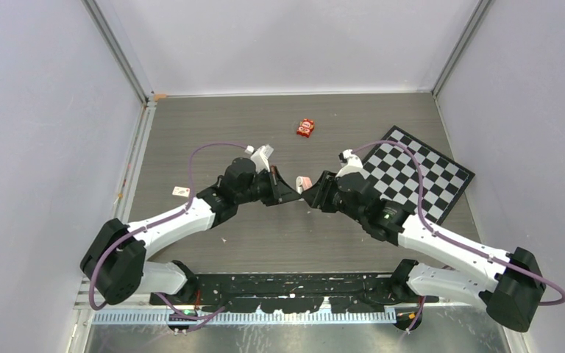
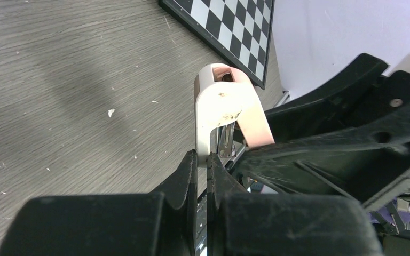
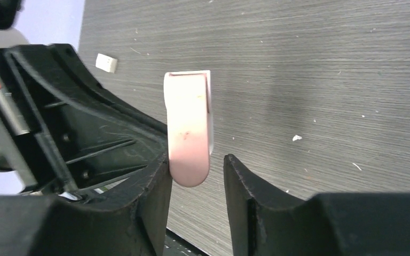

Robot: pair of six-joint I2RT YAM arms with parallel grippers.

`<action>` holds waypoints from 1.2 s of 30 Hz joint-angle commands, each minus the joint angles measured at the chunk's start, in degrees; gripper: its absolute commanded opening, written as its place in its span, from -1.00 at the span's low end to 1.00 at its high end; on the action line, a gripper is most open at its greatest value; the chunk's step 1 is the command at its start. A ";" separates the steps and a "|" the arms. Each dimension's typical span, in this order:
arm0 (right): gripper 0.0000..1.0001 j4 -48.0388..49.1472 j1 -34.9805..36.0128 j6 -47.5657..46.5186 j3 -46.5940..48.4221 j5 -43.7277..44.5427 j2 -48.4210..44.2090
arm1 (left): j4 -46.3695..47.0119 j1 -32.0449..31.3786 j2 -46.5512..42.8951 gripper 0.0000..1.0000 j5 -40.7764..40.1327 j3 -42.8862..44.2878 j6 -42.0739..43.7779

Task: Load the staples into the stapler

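A small pink-and-white stapler hangs above the table between both grippers. It is swung open at its hinge, a white arm on one side and a pink arm on the other. A pale metal channel shows between them. My left gripper is shut on the white arm. My right gripper stands open around the pink arm, which touches one finger and is clear of the other. The staples are out of view.
A checkerboard lies at the right, also in the left wrist view. A red packet sits toward the back. A small white box lies left of the left arm.
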 commanded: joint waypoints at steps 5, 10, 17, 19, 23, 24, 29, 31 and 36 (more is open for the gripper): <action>-0.41 3.71 0.40 -1.16 2.43 2.41 0.93 | -1.76 -0.25 -4.85 -1.00 -0.78 0.33 5.92; -0.50 3.02 0.38 -2.60 1.81 4.08 -2.64 | -8.01 -0.23 -9.83 -1.00 -4.90 -0.07 15.50; -0.51 3.10 0.31 -5.71 2.16 2.99 -4.59 | -14.25 -0.23 -12.64 -1.00 -5.62 0.63 24.57; -0.51 2.93 0.31 -6.61 2.40 2.63 -4.94 | -16.18 -0.23 -12.96 -1.00 -5.38 1.00 27.06; -0.51 2.63 0.15 -8.64 2.81 1.91 -6.32 | -20.52 -0.23 -13.96 -1.00 -5.32 2.09 32.47; -0.51 2.59 0.13 -9.21 2.71 1.89 -6.61 | -21.11 -0.23 -14.38 -1.00 -5.09 2.12 33.75; -0.51 3.18 -0.23 -10.86 2.12 1.30 -7.04 | -21.41 -0.40 -16.52 -1.00 -2.73 1.68 38.61; -0.50 4.70 -0.32 -10.86 1.62 -0.61 -6.59 | -20.24 -0.40 -17.25 -1.00 -2.20 1.19 39.16; -0.39 8.34 -0.32 -8.61 0.65 -2.71 -4.52 | -16.39 -0.41 -17.97 -1.00 1.06 -0.70 38.64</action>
